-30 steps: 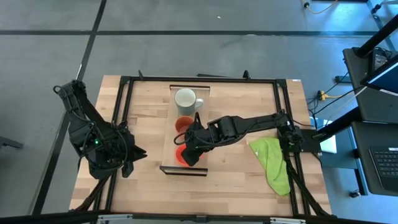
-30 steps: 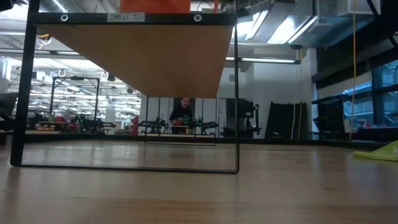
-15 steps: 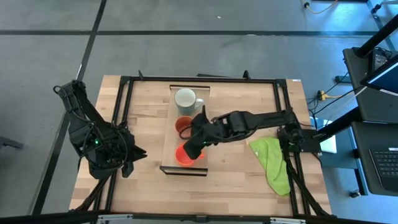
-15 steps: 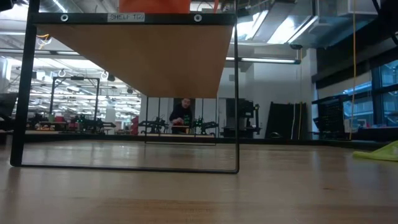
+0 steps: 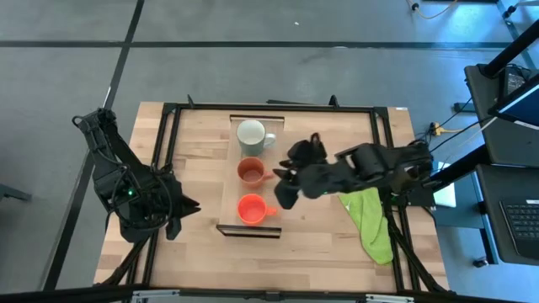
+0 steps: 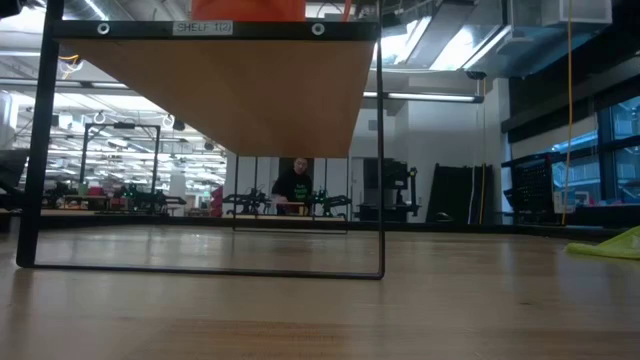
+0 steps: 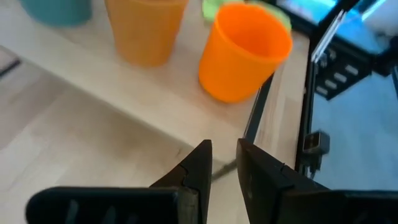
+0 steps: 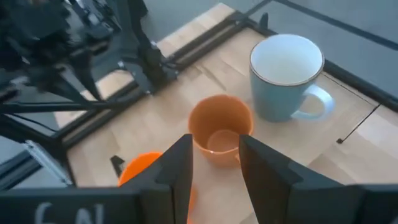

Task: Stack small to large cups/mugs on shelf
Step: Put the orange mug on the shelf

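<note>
Shelf: long light-wood board with dark short ends [image 5: 227, 181], raised on a black frame over the wider wooden tabletop [image 5: 194, 244]; all three mugs stand on it in one row
Largest mug: pale grey-green ceramic mug with a white inside [image 5: 252, 134] at the far end of the shelf, handle towards the right arm's side
Middle mug: brownish-orange handled mug [image 5: 250, 171], between the other two and apart from both
Smallest mug: bright orange-red mug [image 5: 251, 209] at the near end of the shelf, upright, touched by nothing
Right gripper: [image 5: 285, 195] just off the shelf's edge, beside the middle mug; its fingers [image 8: 176, 169] stand parted with nothing between them, the brownish mug visible through the gap
What changed: a second ago this gripper was down over the orange-red mug; half a second ago it was lifting away; now it has drawn back clear and the mug stands alone, so the release is done
Meaning for the task: the mugs sit in size order along the shelf, small to large, but side by side, none inside another; if nesting is meant, the work is not finished; if a row is enough, it looks close to complete
Left gripper: [image 7: 222, 163] parked well above the table near its left edge, well apart from the shelf, fingers nearly together and holding nothing
Bystander item: crumpled green cloth [image 5: 370, 220] on the tabletop by the right arm's base
</note>
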